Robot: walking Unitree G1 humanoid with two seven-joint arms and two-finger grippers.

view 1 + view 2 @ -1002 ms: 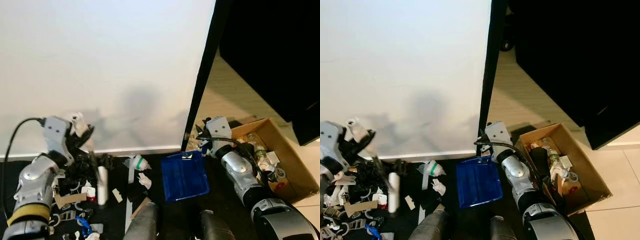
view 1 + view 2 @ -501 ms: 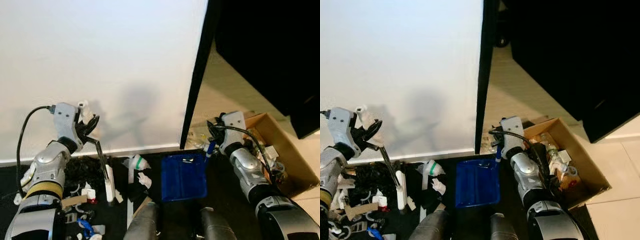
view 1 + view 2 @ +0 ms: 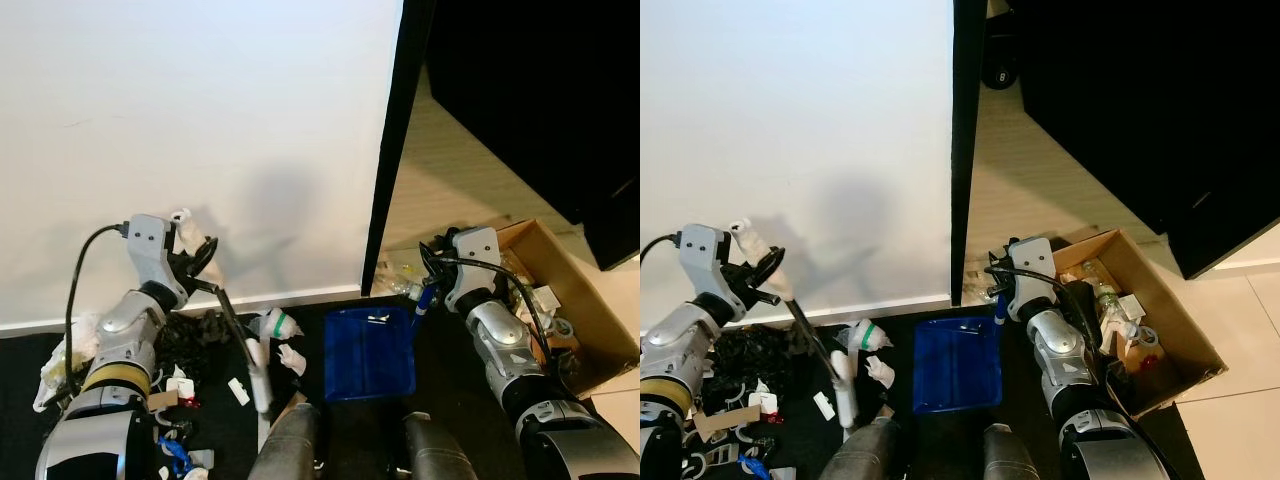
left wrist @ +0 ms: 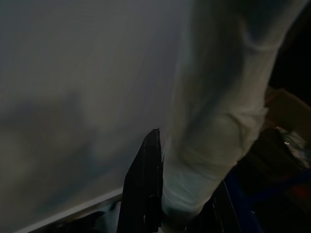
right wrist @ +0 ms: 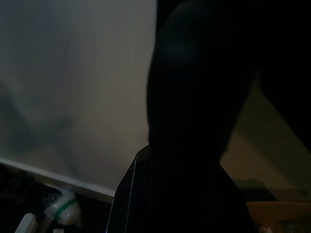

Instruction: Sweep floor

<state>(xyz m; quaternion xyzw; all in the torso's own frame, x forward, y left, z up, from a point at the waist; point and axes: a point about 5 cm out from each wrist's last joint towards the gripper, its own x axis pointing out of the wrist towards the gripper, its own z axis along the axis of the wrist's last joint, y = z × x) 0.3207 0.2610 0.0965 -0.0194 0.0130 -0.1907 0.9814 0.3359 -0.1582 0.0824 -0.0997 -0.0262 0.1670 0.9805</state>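
Note:
My left gripper (image 3: 196, 263) is shut on the pale top end of a brush handle (image 4: 214, 121), close to the white wall. The dark shaft slants down to the white brush head (image 3: 258, 372), which rests on the black floor among litter. A crumpled white wad with a green band (image 3: 279, 323) and white scraps (image 3: 291, 359) lie between the brush head and the blue dustpan (image 3: 368, 352). The pan lies flat on the floor. My right gripper (image 3: 430, 288) is shut on its blue handle (image 3: 423, 299).
An open cardboard box (image 3: 585, 305) holding rubbish stands at the right. A black post (image 3: 396, 170) rises behind the pan, beside the white wall (image 3: 200, 130). Black tangled stuff (image 3: 190, 333), cardboard bits and a blue scrap (image 3: 170, 456) lie at the left. My own legs (image 3: 290, 445) are below.
The brush head has swept to the right across the floor, closer to the dustpan. My left gripper moved right along the wall. The view shifted a little.

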